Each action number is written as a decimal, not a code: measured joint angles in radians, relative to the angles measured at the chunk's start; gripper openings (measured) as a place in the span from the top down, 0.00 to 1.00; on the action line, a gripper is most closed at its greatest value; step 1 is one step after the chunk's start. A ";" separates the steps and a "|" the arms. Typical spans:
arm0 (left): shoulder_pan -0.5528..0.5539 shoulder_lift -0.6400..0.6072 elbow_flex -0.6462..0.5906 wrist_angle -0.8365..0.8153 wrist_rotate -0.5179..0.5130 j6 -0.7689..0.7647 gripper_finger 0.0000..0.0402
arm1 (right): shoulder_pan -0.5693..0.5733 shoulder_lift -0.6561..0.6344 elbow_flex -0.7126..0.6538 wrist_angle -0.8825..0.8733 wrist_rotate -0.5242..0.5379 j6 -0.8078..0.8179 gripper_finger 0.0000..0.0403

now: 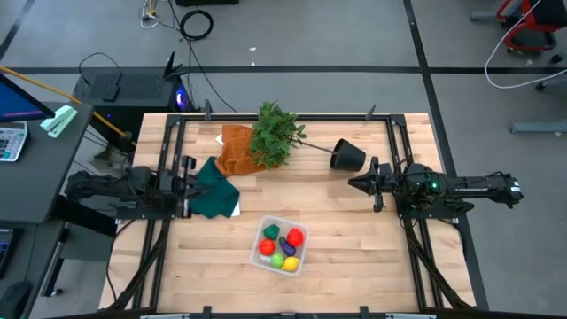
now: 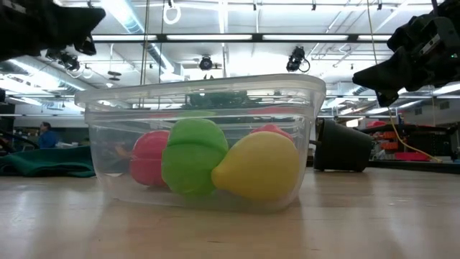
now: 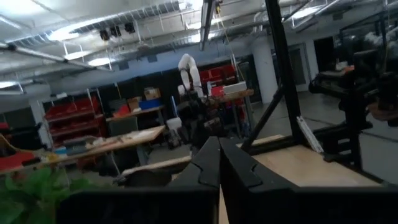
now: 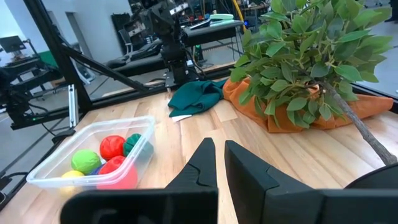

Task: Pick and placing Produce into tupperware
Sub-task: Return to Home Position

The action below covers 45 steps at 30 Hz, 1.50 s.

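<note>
The clear tupperware [image 1: 263, 258] stands on the table's near middle, and the low view shows its front wall [image 2: 201, 108] close up. Inside it lie the produce pieces: red [image 1: 296, 237], green [image 1: 276, 260], yellow [image 1: 290, 263] and purple [image 1: 285, 248]. The right wrist view shows them too [image 4: 112, 146]. My left gripper [image 1: 190, 181] hovers shut at the table's left, over the green cloth. My right gripper [image 1: 353, 183] hovers shut at the right, pointing toward the table's middle, well away from the tub [image 4: 214, 158].
A leafy plant [image 1: 273, 135] lies tipped over at the far middle, its black pot [image 1: 347, 156] on its side near my right gripper. An orange cloth [image 1: 235, 152] lies under the leaves. A green cloth [image 1: 213, 190] lies by my left gripper. Bare wood surrounds the tub.
</note>
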 joint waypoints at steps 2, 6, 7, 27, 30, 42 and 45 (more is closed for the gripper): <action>0.003 0.002 -0.001 -0.012 0.001 -0.016 0.99 | 0.000 0.000 0.000 0.001 0.000 0.000 1.00; 0.007 0.000 -0.001 0.005 0.024 -0.025 0.95 | 0.000 0.000 0.000 0.000 0.000 0.014 1.00; 0.007 0.000 -0.001 0.006 0.050 -0.022 0.95 | 0.000 0.000 0.000 0.000 0.000 0.014 1.00; 0.007 0.002 -0.002 -0.167 -0.060 -0.190 0.98 | 0.000 0.000 0.000 -0.011 0.000 -0.037 1.00; 0.007 0.002 -0.002 -0.169 -0.095 -0.226 0.99 | 0.000 0.000 0.000 -0.010 0.000 -0.053 1.00; 0.007 0.002 -0.002 -0.175 -0.095 -0.265 0.94 | 0.000 -0.001 0.000 0.042 0.058 -0.160 1.00; 0.007 0.002 -0.002 -0.175 -0.095 -0.265 0.97 | 0.000 -0.001 0.000 0.055 0.061 -0.170 1.00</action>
